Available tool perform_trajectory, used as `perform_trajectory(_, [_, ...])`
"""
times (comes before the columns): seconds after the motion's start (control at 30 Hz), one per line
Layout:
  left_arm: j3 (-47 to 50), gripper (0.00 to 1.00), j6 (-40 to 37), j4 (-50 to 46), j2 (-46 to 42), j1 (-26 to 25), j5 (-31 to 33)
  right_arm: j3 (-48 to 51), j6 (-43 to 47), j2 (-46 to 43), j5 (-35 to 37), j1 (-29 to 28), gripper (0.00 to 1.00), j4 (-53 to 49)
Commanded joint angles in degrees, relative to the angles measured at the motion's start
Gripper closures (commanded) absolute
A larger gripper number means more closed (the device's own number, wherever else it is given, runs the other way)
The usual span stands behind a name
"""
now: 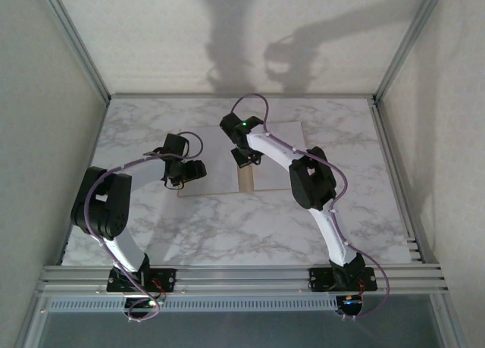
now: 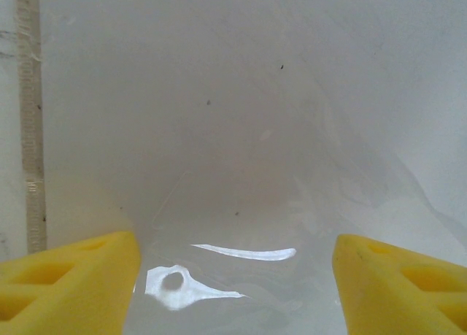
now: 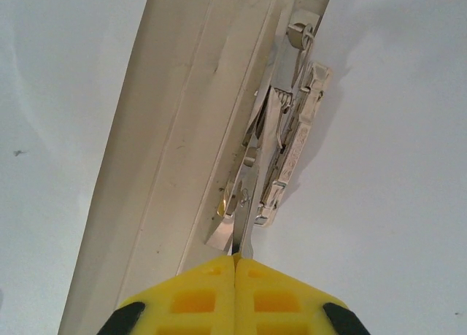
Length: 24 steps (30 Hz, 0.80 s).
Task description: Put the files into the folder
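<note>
The folder (image 1: 284, 139) lies open and flat at the middle of the table, its tan spine (image 3: 168, 131) running down its centre. My right gripper (image 3: 235, 258) is shut on the thin metal lever of the folder's clip (image 3: 281, 152), at the spine (image 1: 244, 183). My left gripper (image 2: 237, 284) hovers open over the folder's left half (image 1: 216, 185), yellow fingers (image 2: 66, 280) wide apart. Below them lies a glossy white sheet of the files (image 2: 219, 94), slightly curled, with glare on it. A tan folder edge (image 2: 29, 131) shows along that sheet's left side.
White-grey marble tabletop (image 1: 250, 234) surrounds the folder. Aluminium frame rails and pale walls (image 1: 45, 98) close in the table on the left, right and back. Both arm bases (image 1: 140, 276) sit on the near rail.
</note>
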State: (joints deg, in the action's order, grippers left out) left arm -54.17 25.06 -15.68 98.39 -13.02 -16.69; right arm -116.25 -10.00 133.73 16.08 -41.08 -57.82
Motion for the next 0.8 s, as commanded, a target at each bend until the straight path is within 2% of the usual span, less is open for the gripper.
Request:
perform_trajectory(0.0, [1.7,0.29,-0.3,-3.1,0.0,0.4,0.9,0.5,0.8,2.6,1.5,1.2,1.00,-2.3])
perform_trajectory(0.77, [1.6,0.29,-0.4,-3.4,0.4,0.4,1.0,8.7,-0.5,2.7,-1.8,1.2,1.00,3.4])
